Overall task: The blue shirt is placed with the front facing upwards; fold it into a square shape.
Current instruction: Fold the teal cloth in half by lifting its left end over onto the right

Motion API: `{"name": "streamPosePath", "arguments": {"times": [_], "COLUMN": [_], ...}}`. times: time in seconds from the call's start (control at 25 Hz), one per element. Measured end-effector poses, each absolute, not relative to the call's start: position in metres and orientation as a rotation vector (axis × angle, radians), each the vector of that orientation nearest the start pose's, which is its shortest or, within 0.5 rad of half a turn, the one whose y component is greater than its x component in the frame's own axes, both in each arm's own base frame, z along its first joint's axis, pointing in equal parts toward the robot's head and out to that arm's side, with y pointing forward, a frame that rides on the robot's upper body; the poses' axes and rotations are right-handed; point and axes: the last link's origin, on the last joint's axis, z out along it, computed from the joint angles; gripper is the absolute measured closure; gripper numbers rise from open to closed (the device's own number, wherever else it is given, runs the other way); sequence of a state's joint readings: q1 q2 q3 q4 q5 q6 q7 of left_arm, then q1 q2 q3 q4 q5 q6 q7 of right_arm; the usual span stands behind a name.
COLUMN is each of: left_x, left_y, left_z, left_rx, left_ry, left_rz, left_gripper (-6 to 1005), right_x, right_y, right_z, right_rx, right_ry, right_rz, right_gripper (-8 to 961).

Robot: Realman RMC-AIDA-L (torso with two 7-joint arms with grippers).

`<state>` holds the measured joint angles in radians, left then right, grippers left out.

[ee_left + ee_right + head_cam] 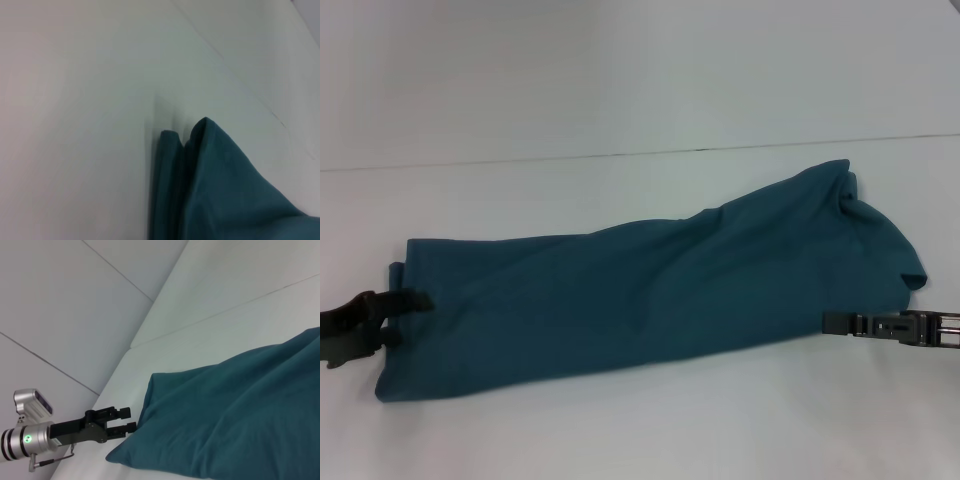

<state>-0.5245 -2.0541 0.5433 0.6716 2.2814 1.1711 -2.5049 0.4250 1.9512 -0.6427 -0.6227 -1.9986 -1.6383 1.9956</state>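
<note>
The blue shirt (650, 290) lies as a long teal band across the white table, its wider end at the left and a bunched, narrower end at the far right. No lettering shows on it. My left gripper (402, 317) is at the shirt's left edge and stands open, one finger (412, 298) over the cloth edge and the other lower down. From the right wrist view, the same left gripper (128, 419) shows its fingers apart beside the shirt's corner (150, 415). My right gripper (832, 322) is over the shirt's near edge at the right. Folded shirt layers (210, 190) show at the lower right of the left wrist view.
The white table (620, 430) runs wide in front of and behind the shirt. A seam line (620, 155) crosses the surface behind the shirt. Nothing else stands on the table.
</note>
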Motion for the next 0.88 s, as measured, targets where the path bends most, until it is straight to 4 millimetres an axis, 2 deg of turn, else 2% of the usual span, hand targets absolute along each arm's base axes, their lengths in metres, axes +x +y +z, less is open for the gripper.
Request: {"name": "streamPosePath", "arguments": {"times": [0.32,0.88], "left_x": [-0.337,-0.342], "left_y": [0.360,0.361], "left_z": [0.039,0.024], "left_rx": [2.323,2.313], "left_ry": [2.631,2.686], "left_rz": [0.835,0.805], "left_gripper": [266,266], "right_x": [0.316,0.320], "right_y": [0.302,0.301], "right_z": [0.050,0.049], "right_rx": [-2.414,-2.402], "right_ry": [1.573,1.594], "right_rz": [0.774,0.774], "right_gripper": [298,297]}}
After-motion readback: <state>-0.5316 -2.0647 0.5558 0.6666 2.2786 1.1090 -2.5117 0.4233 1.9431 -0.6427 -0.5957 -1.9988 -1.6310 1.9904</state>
